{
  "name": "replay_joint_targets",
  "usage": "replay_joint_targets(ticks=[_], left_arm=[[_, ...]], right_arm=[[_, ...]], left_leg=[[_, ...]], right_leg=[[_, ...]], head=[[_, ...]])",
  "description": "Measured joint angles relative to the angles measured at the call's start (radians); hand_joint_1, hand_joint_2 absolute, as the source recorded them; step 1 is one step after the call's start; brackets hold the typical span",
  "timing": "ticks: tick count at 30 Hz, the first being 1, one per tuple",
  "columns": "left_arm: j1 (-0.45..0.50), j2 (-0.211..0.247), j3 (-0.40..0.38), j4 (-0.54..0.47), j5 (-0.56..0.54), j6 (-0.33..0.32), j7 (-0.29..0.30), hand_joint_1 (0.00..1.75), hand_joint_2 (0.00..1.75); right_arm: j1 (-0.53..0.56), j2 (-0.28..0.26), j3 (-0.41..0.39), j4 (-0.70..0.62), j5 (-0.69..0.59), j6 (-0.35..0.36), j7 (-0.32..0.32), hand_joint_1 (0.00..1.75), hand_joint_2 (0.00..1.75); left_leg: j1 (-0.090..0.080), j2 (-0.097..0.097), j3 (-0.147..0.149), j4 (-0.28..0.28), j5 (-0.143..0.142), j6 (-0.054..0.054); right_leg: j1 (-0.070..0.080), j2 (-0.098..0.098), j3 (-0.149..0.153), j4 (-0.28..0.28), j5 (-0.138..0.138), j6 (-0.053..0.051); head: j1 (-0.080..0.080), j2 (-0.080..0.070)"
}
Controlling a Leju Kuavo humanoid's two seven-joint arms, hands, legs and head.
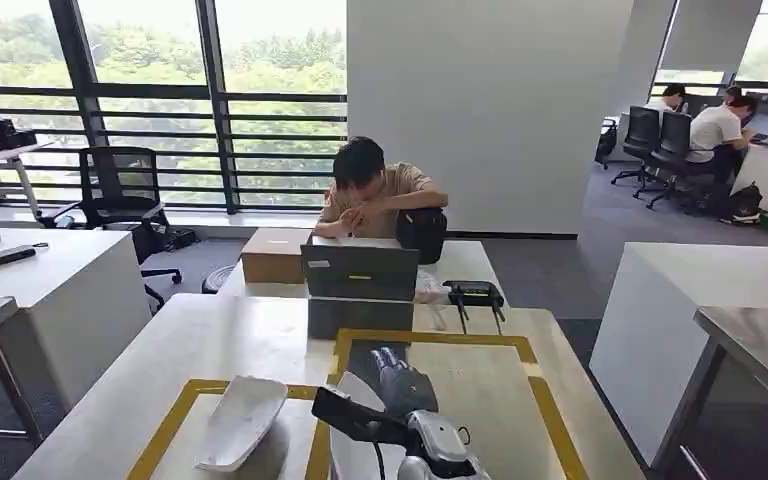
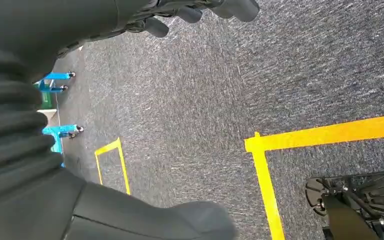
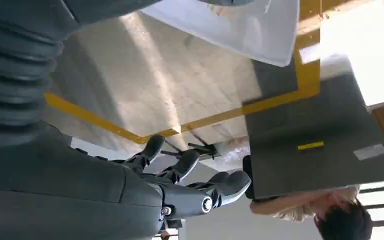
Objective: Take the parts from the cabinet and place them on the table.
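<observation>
Right hand [image 1: 403, 385]: fingers [image 3: 190, 162] spread apart and holding nothing, raised over the table [image 1: 210, 345] inside the right yellow-taped square [image 1: 535, 370].
Left hand [image 2: 190, 12]: hangs over grey carpet [image 2: 205, 90]; fingers loosely curled around nothing.
White part [image 1: 240, 420]: lies flat on the table in the left taped square, left of the right hand and apart from it.
Second white part [image 3: 240, 27]: just beside the right hand; I cannot tell whether they touch.
Laptop [image 1: 360, 270]: at the table's far edge.
Person [image 1: 375, 195]: seated behind the laptop, head bowed.
</observation>
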Motion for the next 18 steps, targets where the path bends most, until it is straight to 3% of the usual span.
replay_joint_targets(ticks=[5,9,11,12,13,15,16,17,18], left_arm=[[0.003,0.008,0.001,0.000,0.009,0.003,-0.009,0.00,0.00],[0.015,0.016,0.002,0.000,0.023,0.019,-0.031,0.00,0.00],[0.023,0.018,0.003,0.000,0.027,0.022,-0.039,0.00,0.00],[0.027,0.018,0.003,0.000,0.028,0.024,-0.040,0.00,0.00],[0.029,0.019,0.003,0.000,0.028,0.027,-0.044,0.00,0.00],[0.033,0.020,0.004,0.000,0.028,0.030,-0.046,0.00,0.00],[0.035,0.020,0.004,0.000,0.028,0.031,-0.046,0.00,0.00],[0.037,0.020,0.005,0.000,0.028,0.031,-0.047,0.00,0.00],[0.040,0.020,0.005,0.000,0.028,0.033,-0.047,0.00,0.00]], right_arm=[[-0.007,-0.010,-0.046,-0.025,-0.089,-0.048,-0.103,0.00,0.00],[-0.001,-0.017,-0.108,-0.108,-0.234,-0.067,-0.215,0.00,0.00],[0.008,-0.028,-0.132,-0.188,-0.295,-0.067,-0.228,0.00,0.00],[0.020,-0.040,-0.138,-0.239,-0.321,-0.072,-0.234,0.00,0.00],[0.034,-0.050,-0.144,-0.290,-0.351,-0.083,-0.244,0.00,0.00],[0.079,-0.074,-0.151,-0.410,-0.402,-0.104,-0.231,0.00,0.00],[0.112,-0.085,-0.152,-0.470,-0.414,-0.119,-0.231,0.00,0.00],[0.147,-0.098,-0.156,-0.532,-0.423,-0.135,-0.230,0.00,0.00],[0.183,-0.113,-0.161,-0.605,-0.436,-0.152,-0.231,0.00,0.00]], left_leg=[[-0.004,0.000,0.001,0.001,-0.001,0.001],[-0.012,0.000,0.000,0.003,-0.008,0.011],[-0.007,0.000,0.006,-0.006,-0.003,0.019],[-0.004,0.004,0.012,-0.014,0.000,0.022],[-0.004,0.005,0.014,-0.017,0.000,0.027],[-0.005,0.005,0.013,-0.017,-0.001,0.030],[-0.005,0.005,0.013,-0.016,-0.002,0.030],[-0.005,0.004,0.013,-0.016,-0.003,0.030],[-0.005,0.003,0.013,-0.014,-0.003,0.029]], right_leg=[[-0.004,0.000,0.001,-0.001,-0.001,0.006],[-0.011,0.000,0.002,-0.002,-0.005,0.015],[-0.011,0.000,0.007,-0.004,-0.004,0.025],[-0.014,-0.001,0.006,0.013,-0.020,0.024],[-0.011,-0.001,-0.020,0.063,-0.051,0.023],[-0.011,-0.001,-0.112,0.232,-0.127,0.023],[-0.010,-0.001,-0.151,0.299,-0.144,0.023],[-0.010,-0.001,-0.173,0.329,-0.138,0.023],[-0.011,-0.001,-0.174,0.310,-0.106,0.022]], head=[[0.000,0.000],[0.000,0.000],[0.000,0.000],[0.000,0.000],[0.001,0.000],[0.000,0.000],[0.000,0.000],[0.001,0.000],[0.001,0.000]])
